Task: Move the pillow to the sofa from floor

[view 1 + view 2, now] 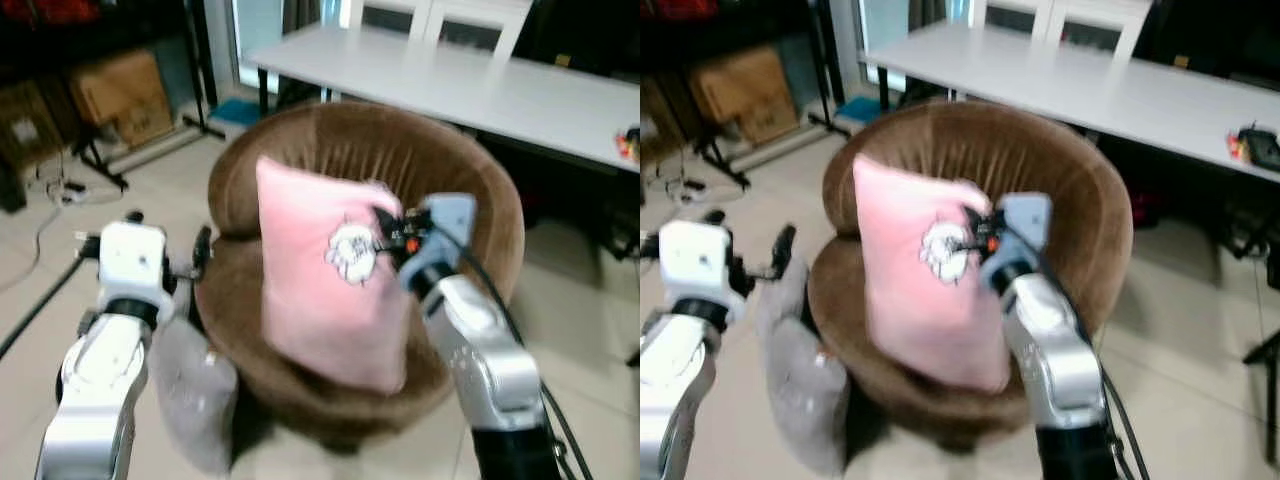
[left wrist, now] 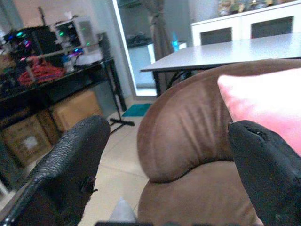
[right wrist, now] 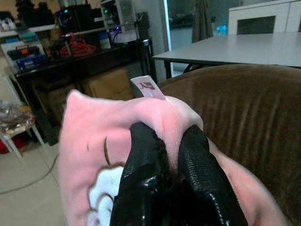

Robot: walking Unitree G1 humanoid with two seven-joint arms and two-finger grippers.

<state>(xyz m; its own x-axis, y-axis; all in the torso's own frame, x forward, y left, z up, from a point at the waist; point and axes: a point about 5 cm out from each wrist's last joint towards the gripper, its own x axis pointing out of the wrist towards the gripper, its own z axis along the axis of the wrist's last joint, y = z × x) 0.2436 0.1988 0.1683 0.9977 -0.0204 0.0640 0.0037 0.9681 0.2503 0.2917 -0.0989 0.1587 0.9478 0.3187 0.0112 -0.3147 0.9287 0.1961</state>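
A pink pillow [image 1: 320, 290] with a white motif hangs from my right gripper, held up in front of a round brown sofa chair [image 1: 470, 180]. My right gripper [image 1: 385, 235] is shut on the pillow's upper right corner; in the right wrist view its fingers [image 3: 146, 160] pinch the pink fabric [image 3: 94, 136] just below a small label. My left gripper [image 1: 203, 250] is open beside the sofa's left edge, holding nothing. The left wrist view shows its fingers [image 2: 70, 160] spread wide, with the sofa's back [image 2: 188, 127] and the pillow's corner [image 2: 268, 99] beyond them.
A grey soft cushion [image 1: 195, 390] lies on the tiled floor against the sofa's left front. A long white table [image 1: 480, 80] stands behind the sofa. Cardboard boxes [image 1: 120, 95], stand legs and cables [image 1: 60, 190] are at the far left.
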